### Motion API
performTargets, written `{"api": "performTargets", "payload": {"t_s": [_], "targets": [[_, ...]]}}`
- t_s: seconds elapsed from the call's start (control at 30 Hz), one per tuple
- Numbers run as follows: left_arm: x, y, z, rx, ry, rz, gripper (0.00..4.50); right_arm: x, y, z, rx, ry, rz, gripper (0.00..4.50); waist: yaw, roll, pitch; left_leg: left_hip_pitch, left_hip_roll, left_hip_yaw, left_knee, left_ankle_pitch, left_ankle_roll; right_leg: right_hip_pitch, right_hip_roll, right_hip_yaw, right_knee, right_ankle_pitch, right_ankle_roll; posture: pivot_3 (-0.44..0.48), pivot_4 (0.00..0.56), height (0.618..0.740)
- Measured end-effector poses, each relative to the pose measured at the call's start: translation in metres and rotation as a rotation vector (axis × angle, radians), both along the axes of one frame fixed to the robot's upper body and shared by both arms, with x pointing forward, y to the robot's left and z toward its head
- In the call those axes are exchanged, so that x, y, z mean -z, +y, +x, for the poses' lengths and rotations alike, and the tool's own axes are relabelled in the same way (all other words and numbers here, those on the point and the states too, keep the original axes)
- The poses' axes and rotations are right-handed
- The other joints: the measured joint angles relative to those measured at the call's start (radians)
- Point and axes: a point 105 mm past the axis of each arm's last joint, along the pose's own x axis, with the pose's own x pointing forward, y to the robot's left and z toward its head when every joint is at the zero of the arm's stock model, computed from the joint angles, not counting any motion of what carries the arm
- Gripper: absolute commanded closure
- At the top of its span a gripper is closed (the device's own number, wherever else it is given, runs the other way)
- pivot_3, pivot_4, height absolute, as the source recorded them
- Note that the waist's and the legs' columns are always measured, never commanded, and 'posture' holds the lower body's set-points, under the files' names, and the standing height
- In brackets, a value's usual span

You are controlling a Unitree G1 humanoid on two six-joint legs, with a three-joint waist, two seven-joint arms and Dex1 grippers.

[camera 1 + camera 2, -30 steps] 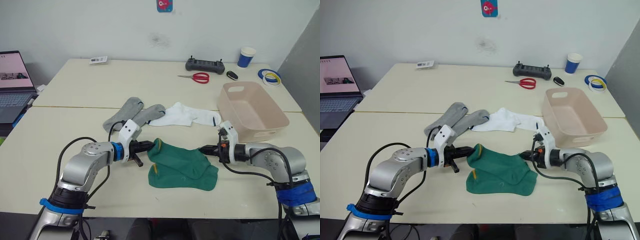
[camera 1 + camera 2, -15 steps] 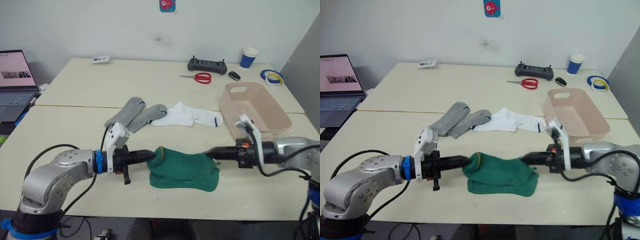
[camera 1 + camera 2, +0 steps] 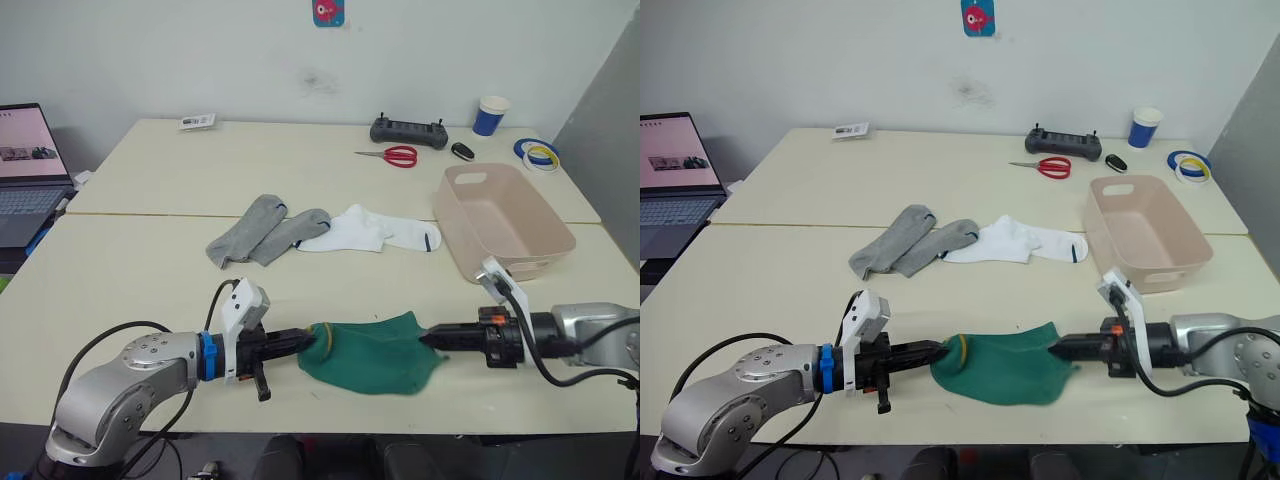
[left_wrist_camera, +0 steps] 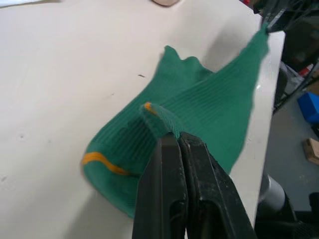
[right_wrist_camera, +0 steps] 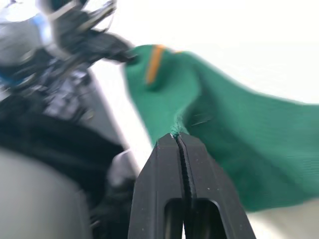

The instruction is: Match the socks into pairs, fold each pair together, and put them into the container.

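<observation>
The dark green socks (image 3: 372, 352), stacked together, hang stretched just above the table's front edge between my two grippers. My left gripper (image 3: 305, 337) is shut on their toe end with the orange stripe (image 4: 102, 162), and my right gripper (image 3: 428, 339) is shut on the cuff end (image 5: 174, 130). Two grey socks (image 3: 262, 230) lie side by side in the middle of the table. Beside them, to the right, lie the white socks (image 3: 375, 230). The pale pink container (image 3: 505, 222) stands at the right with nothing showing inside.
Along the far table edge lie red scissors (image 3: 397, 155), a black controller (image 3: 409, 130), a blue-and-white cup (image 3: 490, 114), tape rolls (image 3: 538, 152) and a small card (image 3: 197, 120). A laptop (image 3: 28, 165) stands open at the far left.
Both grippers have drawn back toward the table's front edge, carrying the green socks with them and lifting them into a hanging stretch. The head camera has hardly shifted.
</observation>
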Motion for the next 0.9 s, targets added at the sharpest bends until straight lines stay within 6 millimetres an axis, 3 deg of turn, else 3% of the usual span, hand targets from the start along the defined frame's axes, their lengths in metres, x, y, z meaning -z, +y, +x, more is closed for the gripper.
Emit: {"api": "performTargets", "payload": {"t_s": [0.27, 0.6, 0.9], "targets": [[0.013, 0.001, 0.008, -0.068, 0.004, -0.010, 4.50, 0.018, -0.002, 0.025, 0.013, -0.051, -0.087, 4.47, 0.001, 0.000, 0.000, -0.001, 0.001, -0.001, -0.001, 0.000, 0.000, -0.001, 0.000, -0.001, 0.000, -0.002, 0.000, 0.000, 0.150, 0.740], [0.024, 0.003, 0.002, -0.091, 0.035, -0.001, 4.50, 0.036, 0.003, 0.043, -0.033, -0.105, -0.157, 4.47, 0.000, 0.000, 0.000, -0.001, 0.001, -0.001, -0.001, 0.000, 0.000, 0.000, 0.000, -0.001, 0.000, -0.002, 0.000, 0.000, 0.150, 0.740], [0.029, 0.008, -0.002, -0.114, 0.069, 0.008, 4.50, 0.037, 0.007, 0.054, -0.058, -0.131, -0.164, 4.47, 0.001, 0.000, 0.000, -0.001, 0.001, -0.001, -0.001, 0.000, 0.000, 0.000, 0.000, -0.001, 0.000, -0.002, 0.000, 0.000, 0.150, 0.740]]}}
